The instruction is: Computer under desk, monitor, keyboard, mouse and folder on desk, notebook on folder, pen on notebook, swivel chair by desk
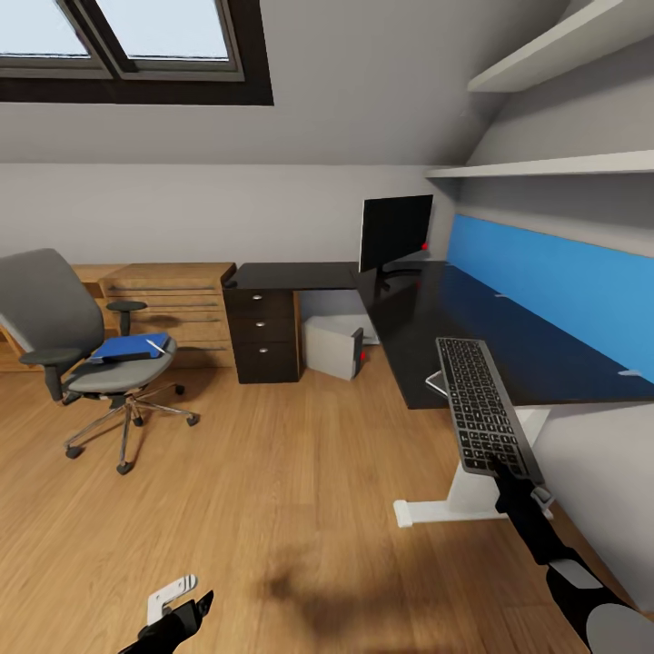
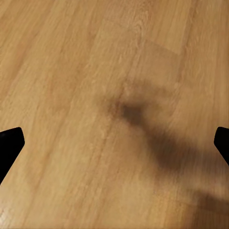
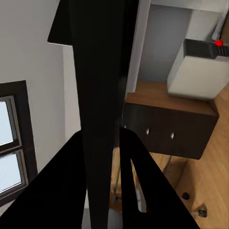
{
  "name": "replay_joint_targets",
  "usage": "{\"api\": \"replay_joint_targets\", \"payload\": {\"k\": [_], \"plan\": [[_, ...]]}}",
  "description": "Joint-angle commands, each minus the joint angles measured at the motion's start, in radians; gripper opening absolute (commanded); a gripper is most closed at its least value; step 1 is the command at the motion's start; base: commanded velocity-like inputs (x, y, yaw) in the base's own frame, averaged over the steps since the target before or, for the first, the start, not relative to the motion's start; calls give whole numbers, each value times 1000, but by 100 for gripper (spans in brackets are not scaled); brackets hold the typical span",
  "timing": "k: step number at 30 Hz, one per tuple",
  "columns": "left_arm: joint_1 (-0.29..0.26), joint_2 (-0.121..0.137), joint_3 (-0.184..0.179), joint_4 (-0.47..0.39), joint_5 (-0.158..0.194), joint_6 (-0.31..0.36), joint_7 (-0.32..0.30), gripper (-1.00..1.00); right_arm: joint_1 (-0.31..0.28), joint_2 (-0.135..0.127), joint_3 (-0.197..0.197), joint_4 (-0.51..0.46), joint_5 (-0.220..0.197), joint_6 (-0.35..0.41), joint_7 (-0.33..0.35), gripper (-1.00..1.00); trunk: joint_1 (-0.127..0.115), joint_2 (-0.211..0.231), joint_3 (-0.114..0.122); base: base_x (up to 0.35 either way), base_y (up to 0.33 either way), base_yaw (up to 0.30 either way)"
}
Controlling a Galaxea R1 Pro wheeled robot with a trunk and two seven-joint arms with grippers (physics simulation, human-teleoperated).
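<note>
At the bottom left of the head view my left gripper [image 1: 186,607] hangs over bare floor, jaws spread wide, holding nothing. Lower right, my right gripper [image 1: 502,472] is clamped on the near end of the keyboard [image 1: 481,409], which juts up over the desk [image 1: 472,313] edge. I judge it stiff, light and slick; an end hold gives leverage to droop, so it wants setting down flat. Further back, mid-frame, stands the monitor [image 1: 395,232]; the computer [image 1: 334,345] sits beneath
</note>
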Motion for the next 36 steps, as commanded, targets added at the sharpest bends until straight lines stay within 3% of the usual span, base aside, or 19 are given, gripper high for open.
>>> {"api": "replay_joint_targets", "payload": {"k": [1, 8, 36], "plan": [[0, 1, -5, 1, 10, -4, -2, 100, 0, 0, 9, 2, -7, 10, 1, -100, 0, 0, -1, 0, 0, 0], [0, 1, -5, 1, 11, -3, -1, 100, 0, 0, 9, 2, -7, 10, 0, -100, 0, 0, -1, 0, 0, 0], [-1, -7, -9, 1, 7, -7, 2, 100, 0, -1, 11, 0, -5, 11, -26, -100, -107, 196, 87, 0, 0, 0]]}}
